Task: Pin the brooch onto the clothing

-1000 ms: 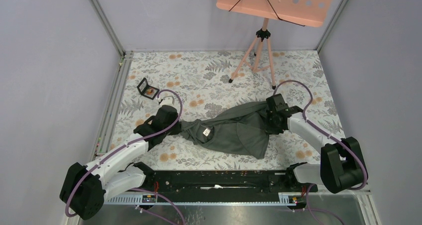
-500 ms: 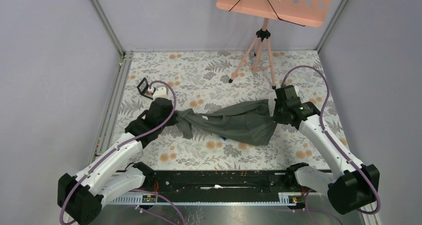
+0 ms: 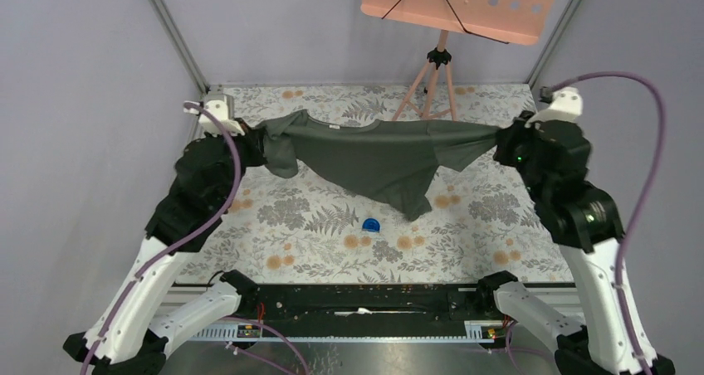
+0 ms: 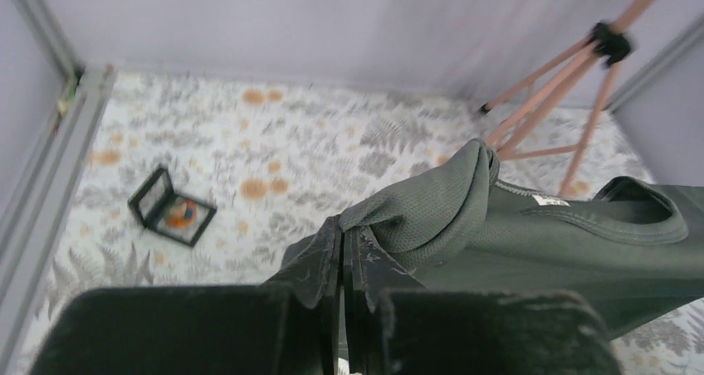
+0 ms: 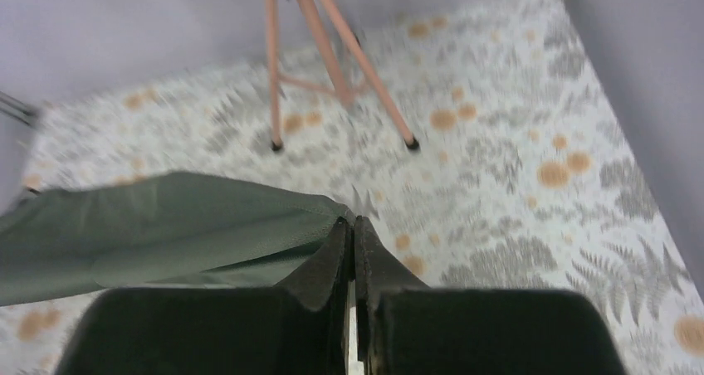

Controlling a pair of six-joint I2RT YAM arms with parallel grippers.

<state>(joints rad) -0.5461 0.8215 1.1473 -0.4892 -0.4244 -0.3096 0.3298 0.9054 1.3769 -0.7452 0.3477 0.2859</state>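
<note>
The dark grey-green T-shirt (image 3: 374, 155) hangs in the air, pulled out sideways between the two claws over the far half of the floral-patterned surface (image 3: 315, 246). The left claw (image 4: 342, 246) is pinched tight on a bunched fold of cloth at the shirt's left end, its fingers pressed together with only fabric between them. The right claw (image 5: 352, 234) is closed just as narrowly on the cloth at the right end.

The collar runs along the far, upper edge, with a small white label (image 3: 333, 127) showing at the neck. The lower part of the shirt sags to a point near the middle, clear of the surface. A small blue curved object (image 3: 371, 224) lies on the surface just to the left of that point, apart from the cloth.

The brooch (image 4: 181, 216) shows only in the left wrist view — an orange-brown blur sitting in a small black square case (image 4: 158, 197). The case rests on the surface at the far left, well apart from the shirt. A salmon-pink music stand (image 3: 437, 68) stands at the far side, its tripod feet on the surface beyond the shirt.
</note>
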